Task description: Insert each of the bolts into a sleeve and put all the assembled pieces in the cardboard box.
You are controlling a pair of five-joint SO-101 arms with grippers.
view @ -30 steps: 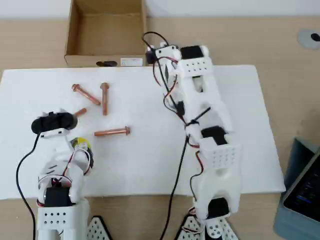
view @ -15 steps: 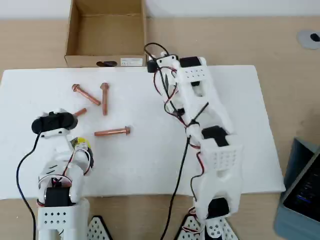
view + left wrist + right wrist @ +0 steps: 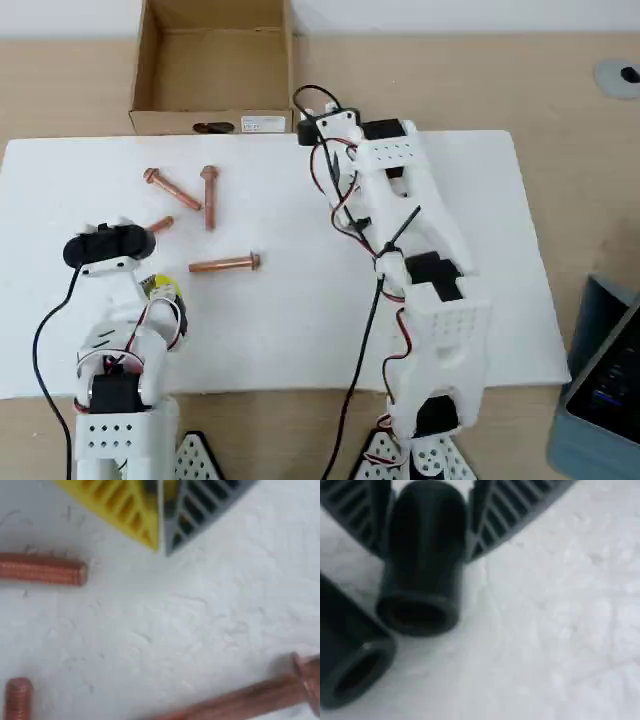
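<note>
While a wooden table [image 3: 560,90] carries the whole set-up, most of it is covered by a white mat [image 3: 280,330], on which both robot arms are seen at work. The right arm [image 3: 420,250] is stretched from the near edge to the far edge of the mat, its wrist just right of the near right corner of the cardboard box [image 3: 170,121]. The open-topped box is set on the bare wood beyond the mat, far left. The left arm [image 3: 115,330] is placed at the near left, its wrist over the left part of the mat. A grey case [image 3: 600,390] is cut off by the near right edge.

Four copper-coloured bolts are scattered on the left half of the mat, between the box and the left arm. The first bolt [image 3: 172,189] is laid aslant, just left of the second bolt [image 3: 209,197], which points near to far. The third bolt [image 3: 225,264] is laid crosswise nearer the arm, and the fourth bolt [image 3: 160,224] is partly hidden beside the left wrist.

A black sleeve [image 3: 422,580] is clamped between the fingers of the right gripper [image 3: 425,550], just above the mat. A second sleeve [image 3: 350,665] is laid on the mat just beside it; whether the two touch cannot be told. The fingertips of the left gripper [image 3: 160,542] are pressed together with nothing between them, low over the mat and near the bolts.
</note>
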